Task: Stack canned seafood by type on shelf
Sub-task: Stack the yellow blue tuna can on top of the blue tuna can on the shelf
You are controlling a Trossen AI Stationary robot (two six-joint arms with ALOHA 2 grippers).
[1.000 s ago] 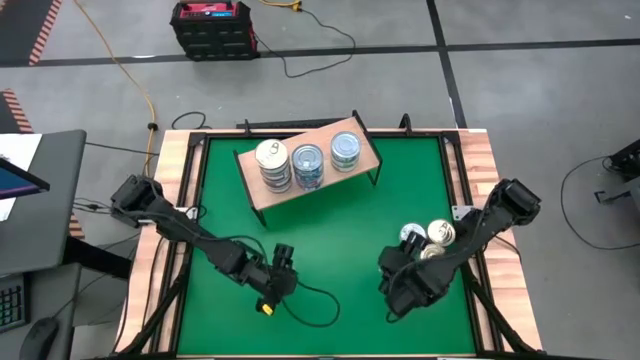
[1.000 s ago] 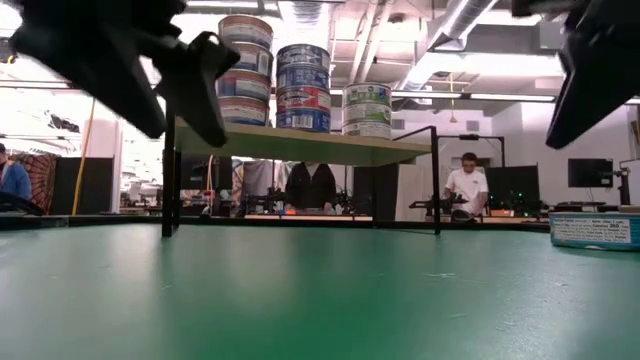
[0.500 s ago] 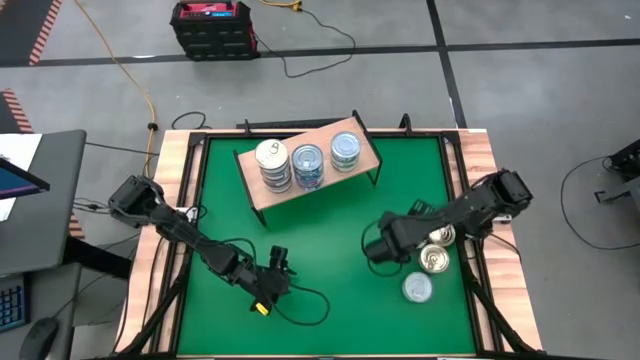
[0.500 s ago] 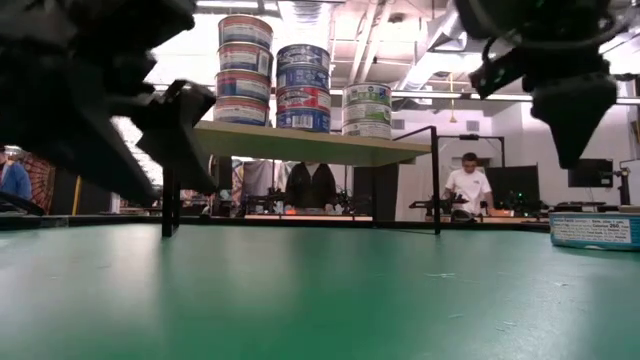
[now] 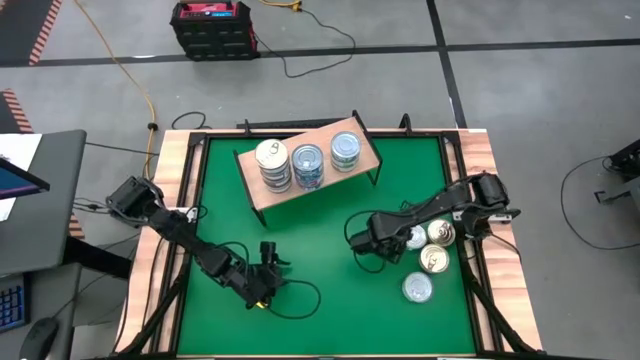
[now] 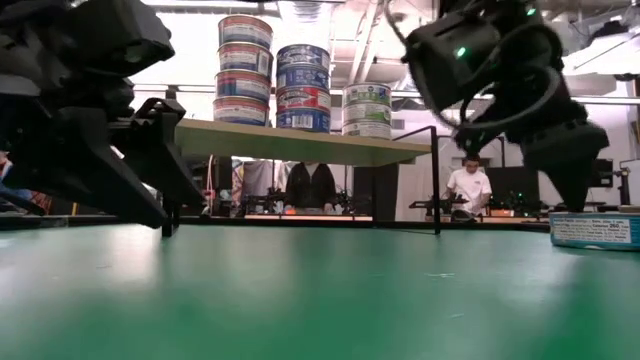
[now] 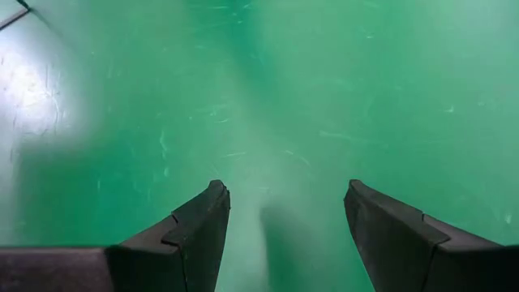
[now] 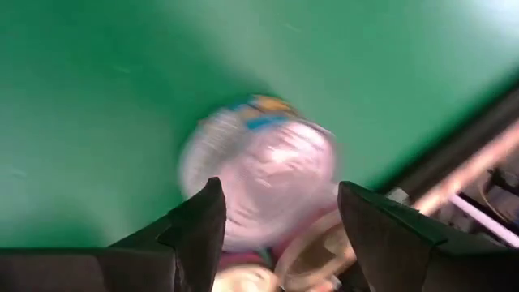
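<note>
Four loose tins lie by the table's right edge, toward its near corner, and three stacks stand on the shelf at the far edge: a tall one, a middle one and a short one. Nearest, the left gripper hangs low over bare green near the front edge, its fingers apart and holding nothing. Farther in, the right gripper hovers just beside the loose tins, fingers likewise spread and empty, with one cream-topped tin lying in front of them.

The tins look rigid and moderately heavy for their size, with smooth metal walls that could slip. I would judge the safest hold to be across the round side wall, fingers square to it, not on the lid or pull-tab. A flat tin leaves little wall to grip, so the fingers would need to come down close to the table.

The low view shows how high each stack stands and the labels on the sides, which the high view cannot. The high view alone shows the loose tins' lids and their spacing. Only the right wrist view shows the tin lined up between the fingers.
</note>
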